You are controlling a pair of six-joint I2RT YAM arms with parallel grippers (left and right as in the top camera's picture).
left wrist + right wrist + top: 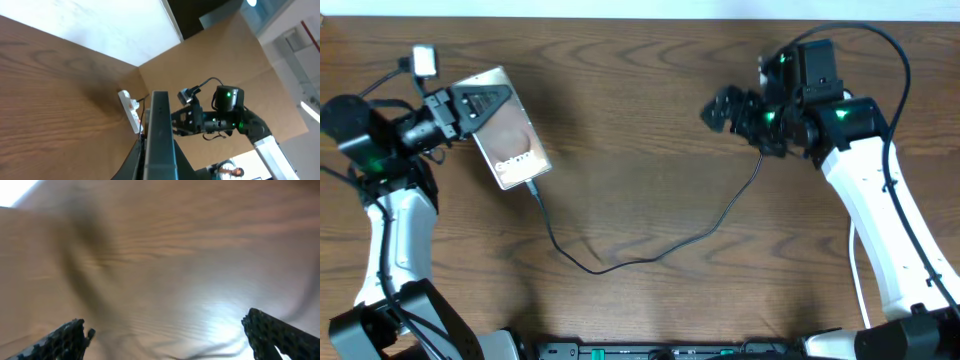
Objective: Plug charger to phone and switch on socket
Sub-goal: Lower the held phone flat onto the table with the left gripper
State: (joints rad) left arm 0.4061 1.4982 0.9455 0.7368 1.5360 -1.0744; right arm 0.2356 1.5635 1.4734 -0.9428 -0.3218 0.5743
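Phone [160, 135] gripped edge-on in the left jaws, charger [620, 266] at its lower edge.

Left jaws are clamped on the phone's top end, its silver lettered face up at the left of the tabletop [640, 120], the left arm [395, 225] reaching forward with its wrist turned inward. The charger loops across the wood toward the right arm [875, 210]. Right jaws gape wide and hold nothing, wrist bent leftward over the tabletop. The socket [131, 111] lies near them.

Overhead faces straight down at the bench [640, 130]. Left wrist looks across it toward the right arm [225, 120], also seen overhead. Right wrist sits close and blurred.
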